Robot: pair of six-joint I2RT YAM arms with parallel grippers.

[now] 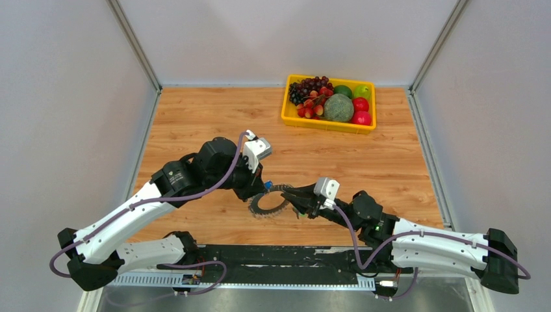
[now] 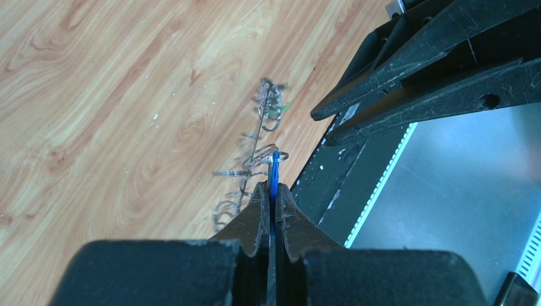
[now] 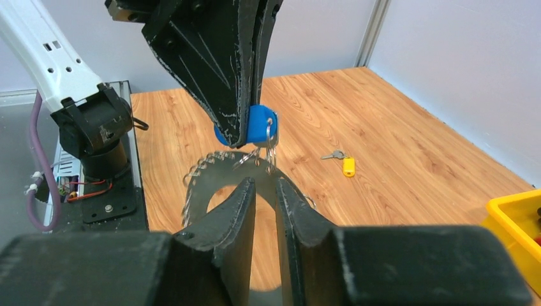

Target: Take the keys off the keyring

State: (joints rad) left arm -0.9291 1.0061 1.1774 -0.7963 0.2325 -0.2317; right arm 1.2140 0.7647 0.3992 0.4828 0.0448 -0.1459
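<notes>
- Left gripper (image 2: 273, 191) is shut tight on the blue key (image 3: 258, 124), just above the far rim of the keyring (image 3: 203, 191).
- Your right gripper (image 3: 263, 191) sits at the ring's right rim. Its fingers are almost together, but you cannot tell from these views if they really pinch the ring.
- The ring sits between your two grippers and looks tipped up on the blue key's side.
- The blue key hangs from one of the thin loops (image 2: 255, 156) on the ring's rim.
- A yellow key (image 3: 348, 167) lies loose on the table (image 1: 195, 117), past the ring's far side. That one looks done.
- The ring looks flat, stiff and light. Hold it by the flat band, not by the loops.
- The loops look thin and springy. They may bend or snag if you yank.
- The key is tiny, and its metal part is likely slippery. The plastic head gives you the best grip.
- The next move likely calls for a slow pull or twist away from the ring, with the ring held firm.
</notes>
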